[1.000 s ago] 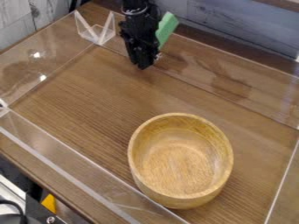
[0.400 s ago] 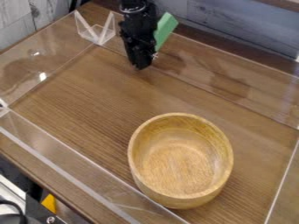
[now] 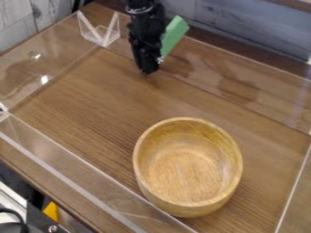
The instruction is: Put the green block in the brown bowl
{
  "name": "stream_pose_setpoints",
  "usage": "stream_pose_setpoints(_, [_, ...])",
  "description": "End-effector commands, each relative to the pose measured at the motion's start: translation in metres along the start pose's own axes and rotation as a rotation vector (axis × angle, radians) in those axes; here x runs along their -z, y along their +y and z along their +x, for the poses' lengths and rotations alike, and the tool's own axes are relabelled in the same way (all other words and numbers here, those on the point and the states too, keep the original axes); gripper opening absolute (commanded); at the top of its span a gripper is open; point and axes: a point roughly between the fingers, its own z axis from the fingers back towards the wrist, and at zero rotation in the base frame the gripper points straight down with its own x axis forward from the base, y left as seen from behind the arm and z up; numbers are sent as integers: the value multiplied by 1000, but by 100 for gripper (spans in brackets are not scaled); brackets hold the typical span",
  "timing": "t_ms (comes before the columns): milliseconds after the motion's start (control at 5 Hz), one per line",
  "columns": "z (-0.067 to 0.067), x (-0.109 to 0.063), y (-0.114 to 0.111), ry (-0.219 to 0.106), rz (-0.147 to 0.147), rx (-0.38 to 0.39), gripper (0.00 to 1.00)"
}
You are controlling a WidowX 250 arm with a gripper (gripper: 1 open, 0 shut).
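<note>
Block [image 3: 176,27] at the far side, right beside the pincer [image 3: 149,62], partly behind the arm. Pincer clenched; can't tell whether it has the block. Bowl [image 3: 186,167] well apart, nothing in it. Carry and drop both remain.

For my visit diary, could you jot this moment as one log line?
hand: shut | green block: beside hand, grip unclear | brown bowl: nothing inside
</note>
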Motion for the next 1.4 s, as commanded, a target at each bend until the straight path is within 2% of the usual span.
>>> stream_pose_setpoints(0, [4, -14, 13, -40, 34, 26, 0])
stream_pose_setpoints(600, [-7, -28, 34, -10, -3, 114, 0])
stream_pose_setpoints(800, [-8, -27, 29, -5, -13, 81, 0])
stream_pose_setpoints(1200, [-21, -48, -1, -19, -26, 10, 0])
